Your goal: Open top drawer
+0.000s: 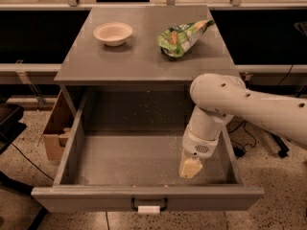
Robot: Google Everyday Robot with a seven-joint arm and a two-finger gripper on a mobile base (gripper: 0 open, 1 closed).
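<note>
The top drawer is a wide grey drawer that stands pulled far out of the grey cabinet. Its grey inside is bare. Its black loop handle with a small white tag sits at the middle of the front panel. My white arm reaches down from the right into the drawer. My gripper points down inside it, at the right, just behind the front panel and above the drawer floor. It is to the right of the handle and behind it.
On the cabinet top stand a white bowl at the back left and a green snack bag at the back right. A cardboard box sits on the floor to the left of the cabinet. Cables lie on the floor at the right.
</note>
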